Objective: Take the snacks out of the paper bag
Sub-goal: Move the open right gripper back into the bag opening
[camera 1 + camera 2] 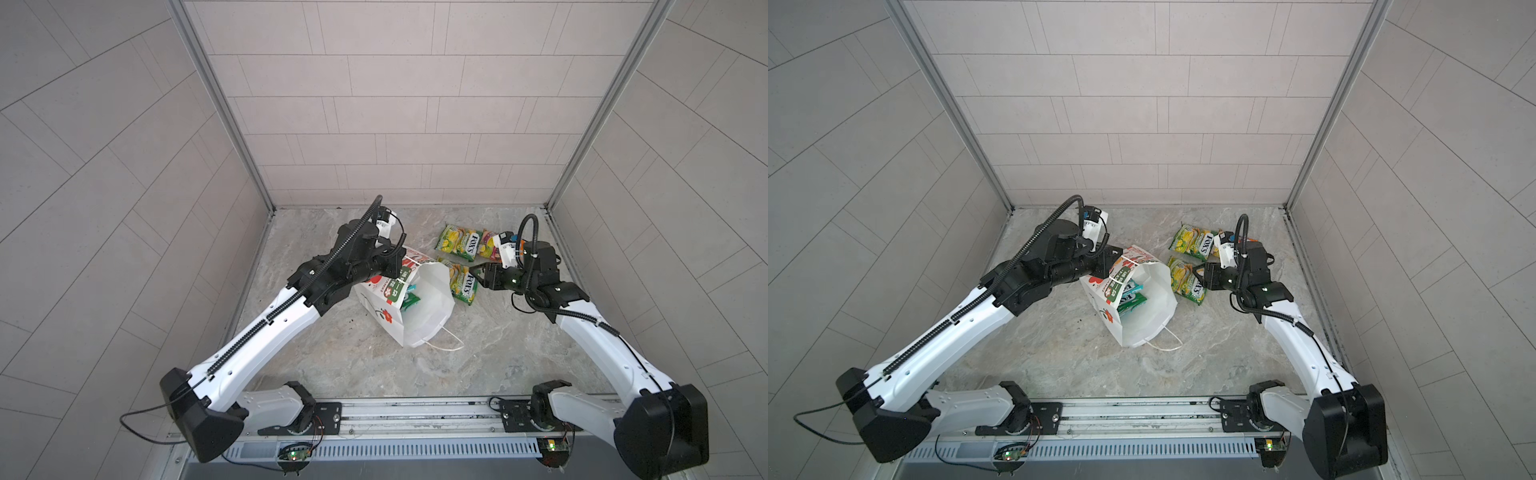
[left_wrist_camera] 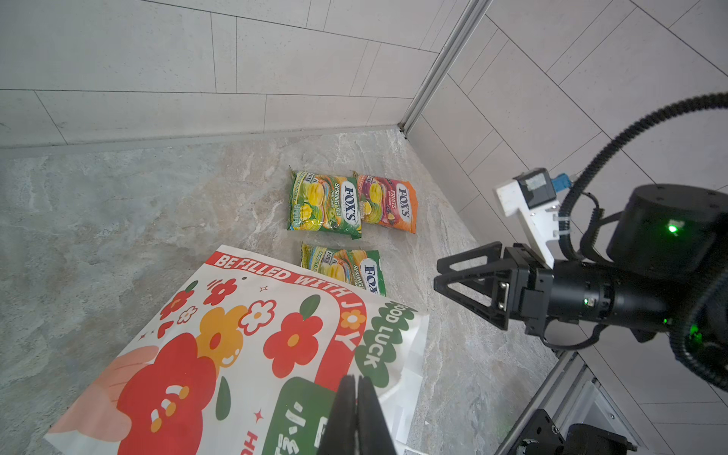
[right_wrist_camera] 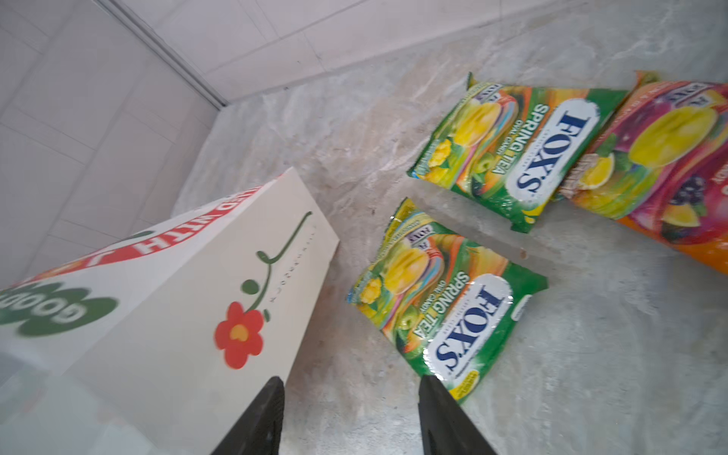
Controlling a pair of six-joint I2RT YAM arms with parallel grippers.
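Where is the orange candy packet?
The orange packet lies flat on the table, outside the paper bag, toward the far right in both top views, right against a green packet on its left.

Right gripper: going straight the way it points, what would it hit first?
Probably the paper bag, its white side, passing just over the nearer green packet; depth is unclear, so the packet could come first.

FOX'S SPRING TEA OVAL CANDY reads clear on the far green-yellow packet [image 3: 516, 151], same wording on the near green-yellow packet [image 3: 445, 311], FOX'S FRUITS on the orange-pink packet [image 2: 388, 205], BE FILLED WITH JOY and GOOD LUCK on the paper bag [image 2: 244, 346]
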